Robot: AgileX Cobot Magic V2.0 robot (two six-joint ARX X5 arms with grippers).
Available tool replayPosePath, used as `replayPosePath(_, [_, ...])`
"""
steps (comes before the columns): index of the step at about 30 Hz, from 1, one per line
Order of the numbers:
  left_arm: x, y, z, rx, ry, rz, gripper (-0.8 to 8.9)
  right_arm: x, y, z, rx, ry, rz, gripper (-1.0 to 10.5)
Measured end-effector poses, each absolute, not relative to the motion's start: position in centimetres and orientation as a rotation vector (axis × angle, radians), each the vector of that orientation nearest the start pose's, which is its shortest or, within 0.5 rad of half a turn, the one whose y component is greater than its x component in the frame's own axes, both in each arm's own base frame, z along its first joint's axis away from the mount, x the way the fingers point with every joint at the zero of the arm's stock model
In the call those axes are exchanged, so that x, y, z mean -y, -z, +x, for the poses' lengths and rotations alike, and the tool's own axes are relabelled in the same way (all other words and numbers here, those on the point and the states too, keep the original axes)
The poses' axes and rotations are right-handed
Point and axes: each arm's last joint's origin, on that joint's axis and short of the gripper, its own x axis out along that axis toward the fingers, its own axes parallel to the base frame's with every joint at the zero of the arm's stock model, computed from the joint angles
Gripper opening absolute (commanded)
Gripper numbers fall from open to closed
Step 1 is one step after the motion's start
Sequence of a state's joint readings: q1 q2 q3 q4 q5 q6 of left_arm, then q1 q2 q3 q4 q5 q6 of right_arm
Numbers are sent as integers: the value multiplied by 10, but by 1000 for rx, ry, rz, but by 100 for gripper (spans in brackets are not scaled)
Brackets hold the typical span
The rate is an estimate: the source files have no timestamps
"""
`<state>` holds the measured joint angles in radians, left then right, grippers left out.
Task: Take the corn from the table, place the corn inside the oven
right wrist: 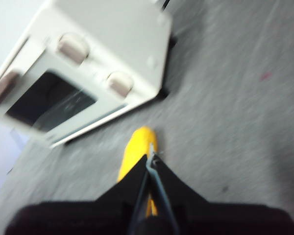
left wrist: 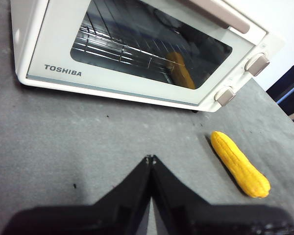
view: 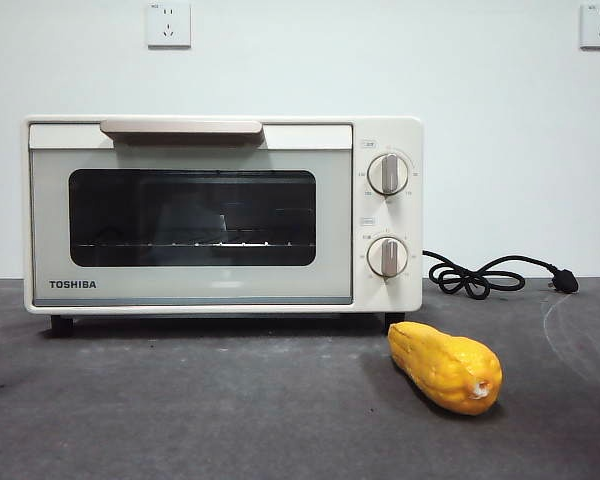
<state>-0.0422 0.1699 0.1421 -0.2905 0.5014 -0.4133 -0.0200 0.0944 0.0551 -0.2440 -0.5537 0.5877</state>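
Note:
The yellow-orange corn (view: 446, 367) lies on the dark grey table (view: 180, 410), in front of the oven's right corner, whitish stub end toward the camera. The cream TOSHIBA oven (view: 220, 215) stands with its door closed. No arm shows in the front view. My left gripper (left wrist: 150, 158) is shut with nothing in it, above bare table in front of the oven (left wrist: 137, 49), the corn (left wrist: 240, 164) off to its side. My right gripper (right wrist: 151, 157) is shut and empty, hovering short of the corn (right wrist: 135, 152) in a blurred view, with the oven (right wrist: 88, 63) beyond.
A black cord and plug (view: 500, 274) lie coiled on the table to the right of the oven. Two wall sockets (view: 168, 24) sit high on the white wall behind. The oven glass (left wrist: 181, 71) reflects the corn.

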Motion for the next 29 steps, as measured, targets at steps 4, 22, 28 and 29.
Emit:
replayPosePath(4, [19, -195, 97, -463, 479, -466, -5, -15, -170, 93, -407, -500, 634, -10])
replayPosePath(22, [41, -269, 130, -564, 757, -407, -5, -22, -277, 96, -452, -849, 539, 161])
replayPosePath(28, [52, -277, 136, -584, 826, -380, -5, -28, -287, 108, -609, -800, 475, 472])
replayPosePath(29, [54, -278, 136, -588, 835, -376, -5, -29, -289, 110, -630, -781, 457, 529])
